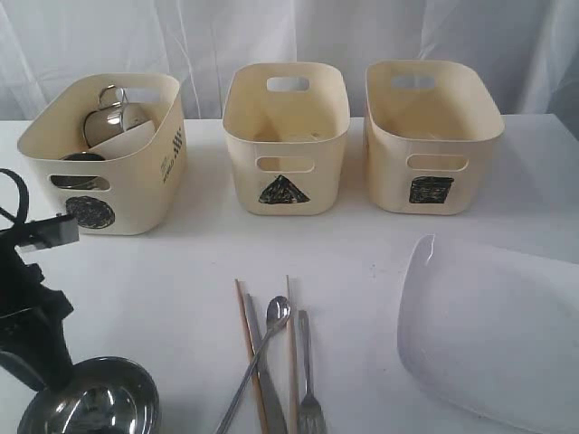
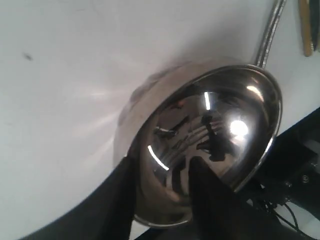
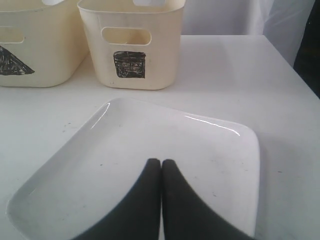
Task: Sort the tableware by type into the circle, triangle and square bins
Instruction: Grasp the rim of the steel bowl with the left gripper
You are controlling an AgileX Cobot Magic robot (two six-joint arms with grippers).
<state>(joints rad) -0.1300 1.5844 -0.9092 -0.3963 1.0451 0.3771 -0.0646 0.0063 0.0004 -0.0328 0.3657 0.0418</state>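
Observation:
A steel bowl (image 1: 99,402) (image 2: 220,125) sits at the table's front left corner. My left gripper (image 2: 162,160) straddles its far left wall, one finger outside and one inside; whether they press it is unclear. The circle bin (image 1: 109,194) holds a steel mug (image 1: 113,117) and a small white bowl (image 1: 127,140). The triangle bin (image 1: 285,136) and square bin (image 1: 432,136) stand beside it. Spoon (image 1: 262,348), knife (image 1: 256,321), fork (image 1: 308,380) and chopsticks (image 1: 290,344) lie at the front middle. My right gripper (image 3: 161,162) hangs shut over the white plate (image 3: 150,145) (image 1: 498,334).
A white curtain hangs behind the three bins. The left arm's black body (image 1: 32,316) stands at the table's left edge. The spoon's handle (image 2: 270,30) lies close beside the steel bowl. The plate lies short of the table's right edge.

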